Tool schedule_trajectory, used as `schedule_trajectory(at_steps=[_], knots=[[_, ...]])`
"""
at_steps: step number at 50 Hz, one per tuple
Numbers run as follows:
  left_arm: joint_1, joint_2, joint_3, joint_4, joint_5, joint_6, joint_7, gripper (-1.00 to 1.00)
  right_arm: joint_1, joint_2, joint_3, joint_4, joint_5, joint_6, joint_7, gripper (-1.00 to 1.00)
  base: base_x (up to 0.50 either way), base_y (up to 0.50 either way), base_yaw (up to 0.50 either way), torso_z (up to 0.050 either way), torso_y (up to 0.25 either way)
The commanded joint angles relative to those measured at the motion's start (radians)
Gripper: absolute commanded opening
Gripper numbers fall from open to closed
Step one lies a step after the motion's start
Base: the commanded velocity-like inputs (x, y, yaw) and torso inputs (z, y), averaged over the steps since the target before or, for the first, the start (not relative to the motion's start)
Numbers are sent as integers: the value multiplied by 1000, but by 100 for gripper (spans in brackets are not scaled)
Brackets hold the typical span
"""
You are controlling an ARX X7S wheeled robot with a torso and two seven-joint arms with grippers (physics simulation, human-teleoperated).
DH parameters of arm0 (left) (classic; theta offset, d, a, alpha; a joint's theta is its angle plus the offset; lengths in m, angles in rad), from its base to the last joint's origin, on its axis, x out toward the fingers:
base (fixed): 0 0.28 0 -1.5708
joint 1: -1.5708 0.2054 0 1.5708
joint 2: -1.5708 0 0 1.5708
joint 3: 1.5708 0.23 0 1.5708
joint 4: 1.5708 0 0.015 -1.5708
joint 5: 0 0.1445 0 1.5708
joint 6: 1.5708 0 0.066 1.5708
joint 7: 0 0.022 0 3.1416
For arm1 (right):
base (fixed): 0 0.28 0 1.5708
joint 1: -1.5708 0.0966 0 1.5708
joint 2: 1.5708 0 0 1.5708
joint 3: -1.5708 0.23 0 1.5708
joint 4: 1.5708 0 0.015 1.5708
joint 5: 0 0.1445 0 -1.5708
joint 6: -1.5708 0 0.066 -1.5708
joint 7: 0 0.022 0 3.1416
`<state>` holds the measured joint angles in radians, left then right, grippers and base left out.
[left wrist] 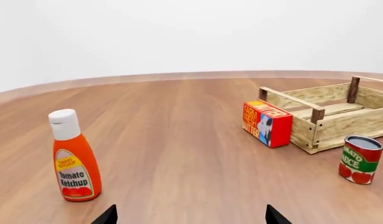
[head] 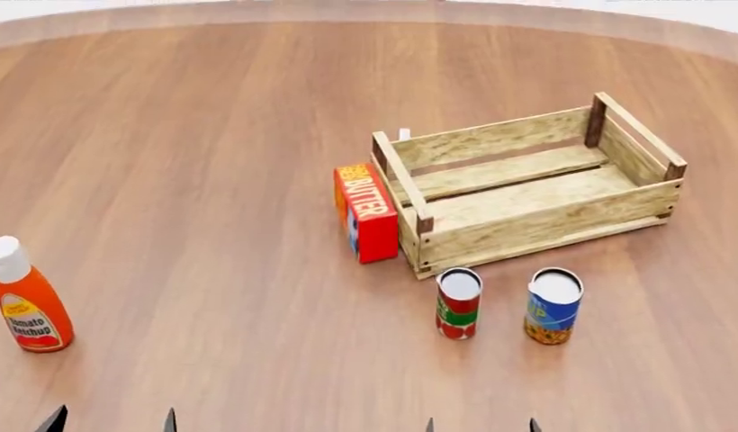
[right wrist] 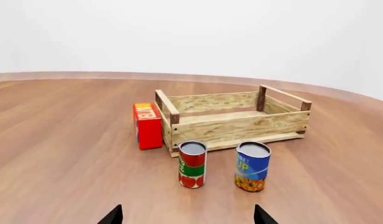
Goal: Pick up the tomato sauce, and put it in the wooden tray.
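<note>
1. Step in hand: approach; nothing is grasped
2. Left pincer point(head: 111, 420): tips spread, holding nothing, near the ketchup point(head: 23, 306)
3. Right pincer point(head: 481, 425): tips spread, holding nothing
4. Sauce point(head: 458, 303): upright on the tabletop point(head: 201, 162), just before the tray point(head: 540, 225)
5. Next move, as judged: bring the right pincer forward around the sauce
6. Tray: holds nothing

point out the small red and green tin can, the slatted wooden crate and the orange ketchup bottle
red and green tin can point(head: 458, 310), head view, label.
slatted wooden crate point(head: 549, 227), head view, near side wall.
orange ketchup bottle point(head: 31, 315), head view, body.
</note>
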<state>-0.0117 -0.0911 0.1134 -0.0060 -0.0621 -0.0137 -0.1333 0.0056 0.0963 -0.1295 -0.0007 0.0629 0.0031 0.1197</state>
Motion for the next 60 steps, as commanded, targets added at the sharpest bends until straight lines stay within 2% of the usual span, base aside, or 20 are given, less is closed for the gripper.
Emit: schedule_trajectory(at_steps=[1,60], knots=[[-6,-12,18,-5,-5,-3,-19,100,5,12,-16,4,12,1,12,100,371,0,0,0,0],[-9,-54,72,-4,-45,4,-73,100,7,55,-71,4,42,-11,64,100,372,0,0,0,0]])
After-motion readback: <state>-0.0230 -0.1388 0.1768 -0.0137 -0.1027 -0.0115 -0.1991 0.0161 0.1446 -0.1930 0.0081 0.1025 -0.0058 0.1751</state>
